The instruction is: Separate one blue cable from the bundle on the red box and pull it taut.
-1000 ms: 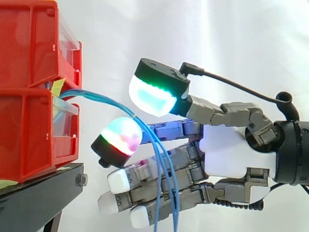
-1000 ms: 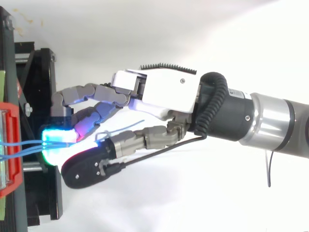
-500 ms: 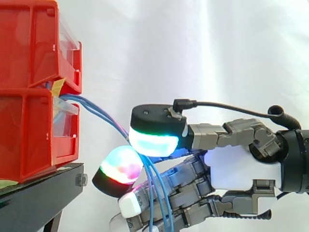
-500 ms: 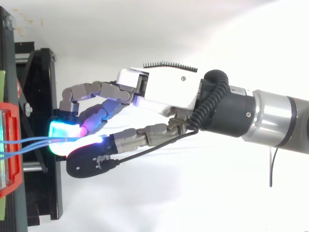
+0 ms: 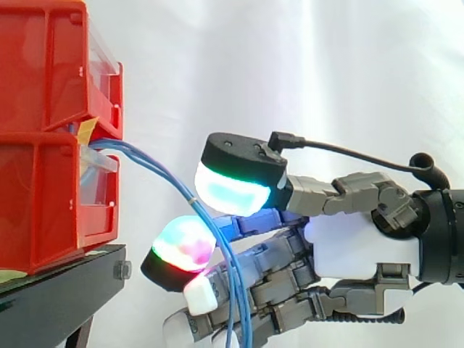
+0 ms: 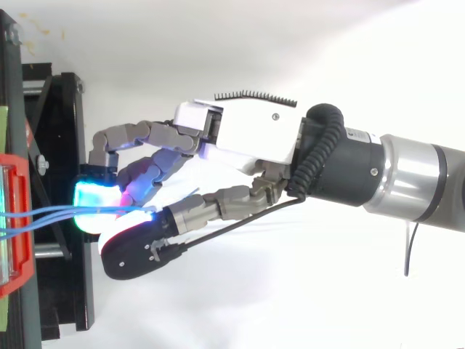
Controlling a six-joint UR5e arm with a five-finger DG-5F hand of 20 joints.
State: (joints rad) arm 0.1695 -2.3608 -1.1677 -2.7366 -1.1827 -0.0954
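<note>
Hand [image 5: 359, 246] is half curled round the blue cables [image 5: 163, 170], with the thumb pad [image 5: 230, 190] above and a glowing fingertip [image 5: 183, 246] below, the two not pressed together. Several strands run between them from the red box [image 5: 43, 210] and sag downward. To do this well, I judge, it should let all but one strand slip out, pinch that one firmly, then draw straight away from the box.

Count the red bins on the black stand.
2. The upper red bin sits at top left; the lower red bin is directly beneath it, on the black stand. Others may lie hidden past the frame's edge.
</note>
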